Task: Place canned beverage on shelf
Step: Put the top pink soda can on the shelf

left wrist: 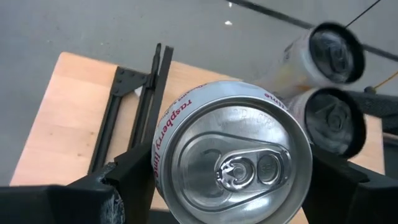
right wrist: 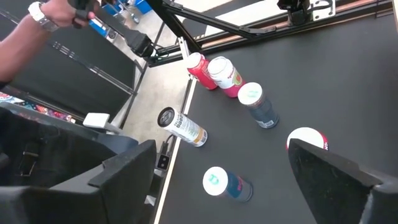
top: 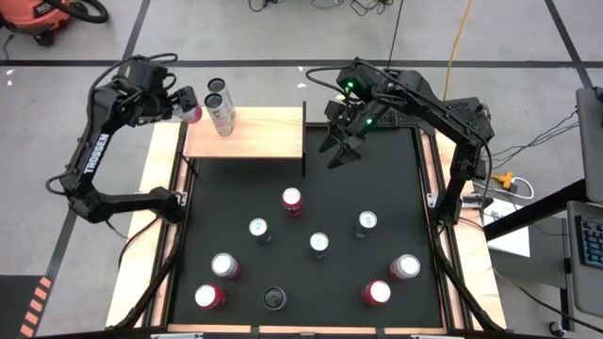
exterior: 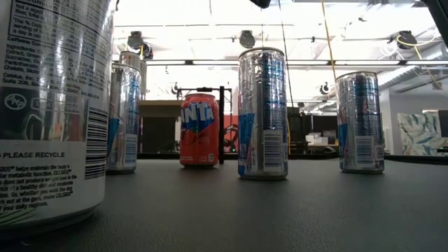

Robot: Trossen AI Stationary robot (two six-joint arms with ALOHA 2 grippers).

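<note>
The left gripper (top: 191, 106) was at the far left corner of the shelf (top: 264, 137), clasping a can with pink lettering (left wrist: 233, 160). In the left wrist view the can filled the space between the two dark fingers (left wrist: 134, 180), its silver top and pull tab facing the camera, with the pale wood of the shelf beneath it. In the high view the held can showed as a pink spot at the shelf's left edge, just beside two tall silver cans (top: 220, 105) that stood on the board near that corner. Black supports (left wrist: 140, 99) ran along the shelf's left edge in the wrist view.

The right gripper (top: 341, 139) hung above the black mat (top: 396, 198) just to the right of the shelf, its fingers spread apart with nothing between them.

On the mat lay the remaining cans: a red one (top: 292, 201) near the shelf's front edge, several silver ones toward the middle, and pink-topped ones (top: 209, 297) near the front corners. The low view showed an orange can (exterior: 199, 130) standing behind tall silver cans (exterior: 262, 112).

A person's arm wearing a watch (right wrist: 42, 14) was visible beyond the table in the right wrist view.
</note>
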